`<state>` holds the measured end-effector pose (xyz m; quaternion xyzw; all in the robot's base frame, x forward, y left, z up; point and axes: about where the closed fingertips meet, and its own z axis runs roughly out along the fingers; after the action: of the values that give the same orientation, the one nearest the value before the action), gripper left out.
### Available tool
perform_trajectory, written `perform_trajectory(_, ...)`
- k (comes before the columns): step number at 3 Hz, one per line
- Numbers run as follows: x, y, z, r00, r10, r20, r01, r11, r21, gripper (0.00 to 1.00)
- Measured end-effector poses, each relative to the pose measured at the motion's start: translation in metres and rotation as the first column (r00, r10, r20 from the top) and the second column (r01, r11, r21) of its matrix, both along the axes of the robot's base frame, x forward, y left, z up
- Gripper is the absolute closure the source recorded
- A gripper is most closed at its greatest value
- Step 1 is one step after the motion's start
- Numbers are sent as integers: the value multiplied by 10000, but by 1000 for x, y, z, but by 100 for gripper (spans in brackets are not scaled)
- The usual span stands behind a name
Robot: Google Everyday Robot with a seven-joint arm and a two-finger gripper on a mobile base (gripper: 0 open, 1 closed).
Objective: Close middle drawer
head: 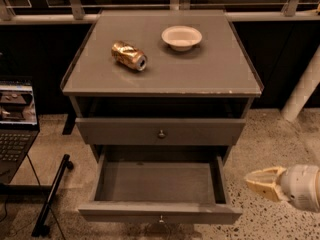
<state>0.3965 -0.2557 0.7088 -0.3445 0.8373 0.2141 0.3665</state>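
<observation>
The middle drawer (160,211) is pulled far out at the bottom of the view. It is a shallow, empty grey box with a small dark knob (161,218) on its front. My gripper (256,182) is to the right of the drawer, about level with its right front corner and apart from it. It points left toward the cabinet. The drawer above (161,132) shows its grey front with a like knob.
The grey cabinet top (165,69) carries a crushed gold can (129,55) and a white bowl (181,36). A laptop (15,119) stands at the left, with a black stand leg (52,194) on the speckled floor. A white pole (302,91) is at the right.
</observation>
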Motion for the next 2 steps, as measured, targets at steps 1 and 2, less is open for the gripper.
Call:
perform_trajectory(1, -13, -12, -56, 9923, -1227, 163, 1217, 9910, 552, 100)
perform_trajectory(2, -23, -23, -107, 9766, -2151, -66, 2148, 9726, 887, 100)
